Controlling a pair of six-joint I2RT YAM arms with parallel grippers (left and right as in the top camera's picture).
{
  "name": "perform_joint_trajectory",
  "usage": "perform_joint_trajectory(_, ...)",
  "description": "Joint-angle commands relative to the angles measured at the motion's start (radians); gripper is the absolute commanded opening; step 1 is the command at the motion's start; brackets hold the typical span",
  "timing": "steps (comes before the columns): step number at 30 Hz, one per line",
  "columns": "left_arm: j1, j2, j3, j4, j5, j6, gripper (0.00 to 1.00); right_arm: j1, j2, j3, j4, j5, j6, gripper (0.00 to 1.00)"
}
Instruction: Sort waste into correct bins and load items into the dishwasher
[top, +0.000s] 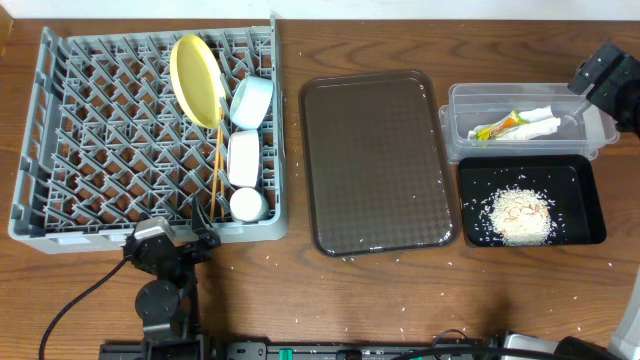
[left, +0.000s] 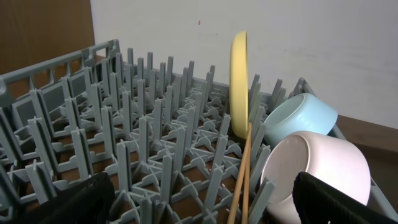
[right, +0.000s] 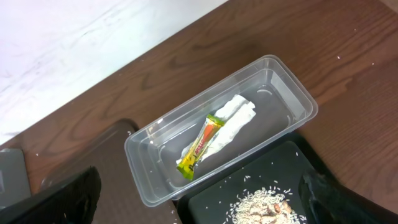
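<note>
The grey dish rack (top: 90, 150) holds the yellow plate (top: 197, 80) on edge, the light blue bowl (top: 252, 100), the white bowl (top: 244, 157), the white cup (top: 248, 204) and the chopsticks (top: 215, 175). My left gripper (top: 185, 243) is open and empty at the rack's front edge. Its view shows the plate (left: 239, 81), blue bowl (left: 298, 118) and chopsticks (left: 242, 180). The clear tub (top: 460, 100) holds the wrapper (top: 497, 127) and napkin (top: 538, 120). The black tray (top: 590, 205) holds the rice (top: 518, 215). My right gripper (top: 590, 90) is open and empty above the tub (right: 149, 168).
The dark brown serving tray (top: 378, 165) lies between the rack and the bins. Loose rice grains are scattered on the wooden table around it. In the right wrist view the wrapper (right: 202, 146) lies on the napkin (right: 236, 121).
</note>
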Motion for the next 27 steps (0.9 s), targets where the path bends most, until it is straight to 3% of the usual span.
perform_joint_trajectory(1, 0.003, -0.006, -0.014, -0.047, -0.010, 0.014, 0.92, -0.002, 0.000, 0.006, -0.001, 0.014, 0.006, 0.99)
perform_joint_trajectory(19, 0.003, -0.006, -0.014, -0.047, -0.010, 0.014, 0.93, 0.006, -0.008, -0.019, -0.033, 0.018, 0.002, 0.99)
perform_joint_trajectory(21, 0.003, -0.006, -0.014, -0.047, -0.010, 0.014, 0.93, 0.025, -0.032, -0.063, -0.011, 0.025, -0.026, 0.99)
perform_joint_trajectory(27, 0.003, -0.006, -0.014, -0.047, -0.010, 0.014, 0.93, 0.141, -0.225, -0.401, 0.284, 0.104, -0.124, 0.99)
